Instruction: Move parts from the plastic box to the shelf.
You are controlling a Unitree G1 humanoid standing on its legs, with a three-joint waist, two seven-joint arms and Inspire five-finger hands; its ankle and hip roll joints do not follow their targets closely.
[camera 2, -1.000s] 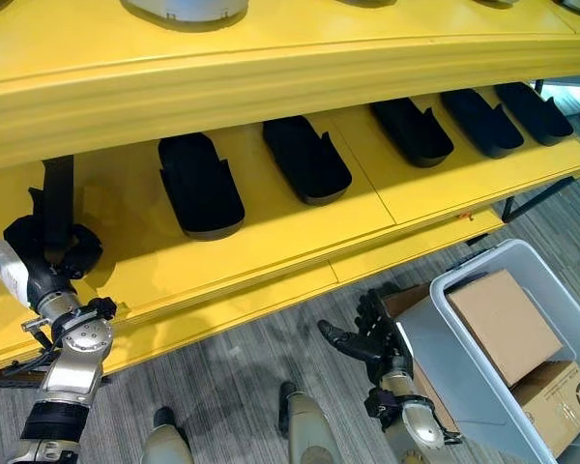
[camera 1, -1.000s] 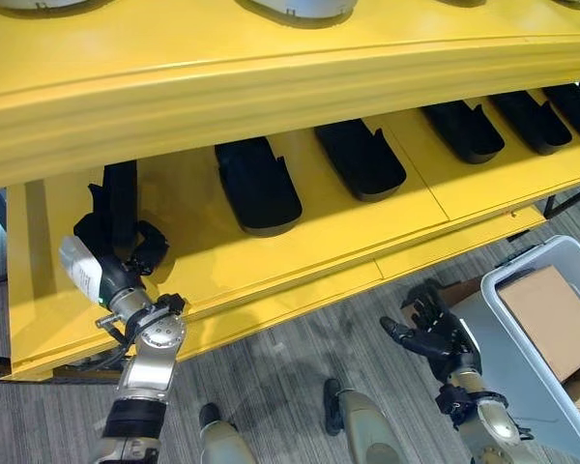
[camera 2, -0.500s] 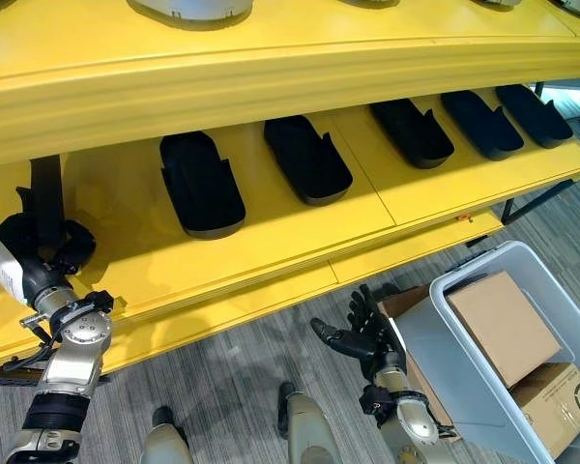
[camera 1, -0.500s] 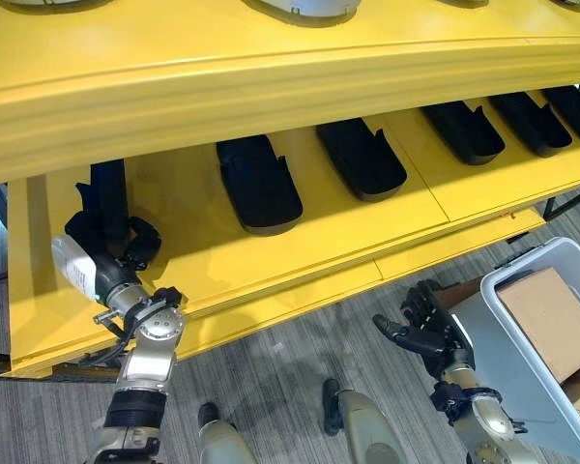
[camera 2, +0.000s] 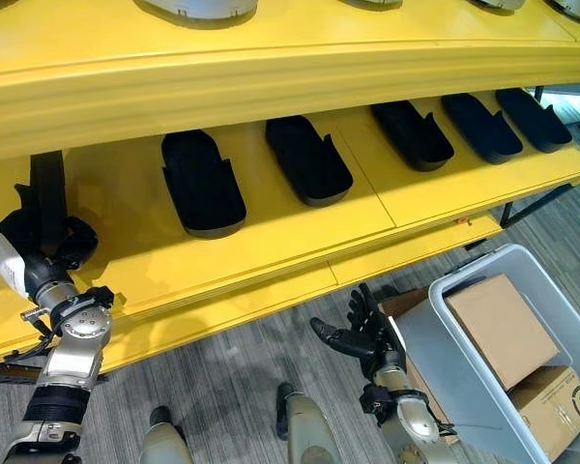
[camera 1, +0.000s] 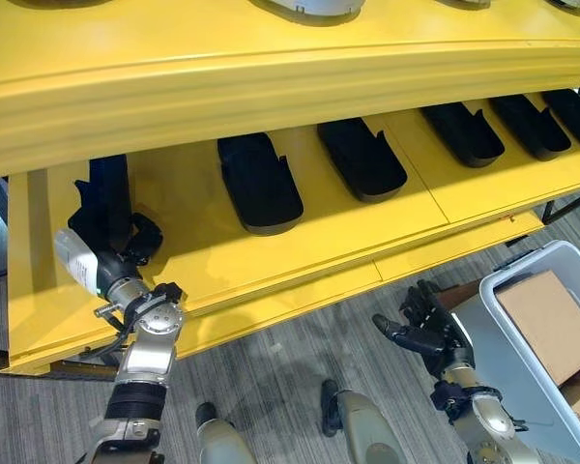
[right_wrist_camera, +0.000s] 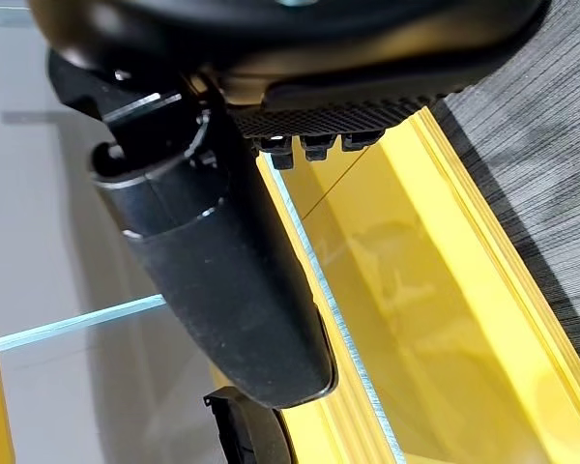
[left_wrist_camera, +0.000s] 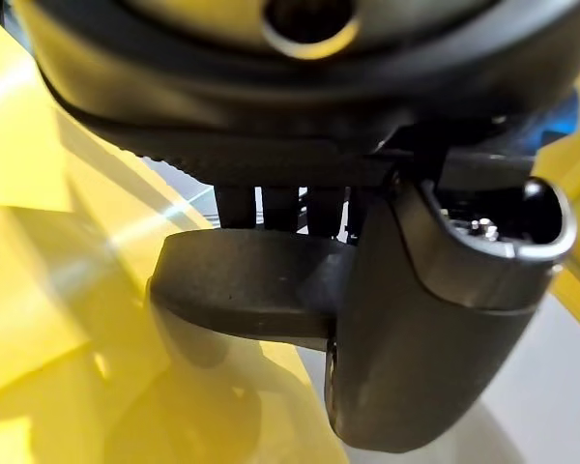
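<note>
Left robot hand (camera 1: pixel 111 253) closed around a black part (camera 1: pixel 110 203) on the yellow shelf (camera 1: pixel 300 242) beside five placed parts (camera 1: pixel 259 182), right robot hand (camera 1: pixel 423 331) spread empty near the plastic box (camera 1: pixel 551 280).

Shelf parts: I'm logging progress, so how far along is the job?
Done: five black parts already lie along the yellow shelf. In hand: the left hand grips another black part on the shelf's left end. Left: the right hand hangs open beside the plastic box, which holds cardboard boxes.
</note>
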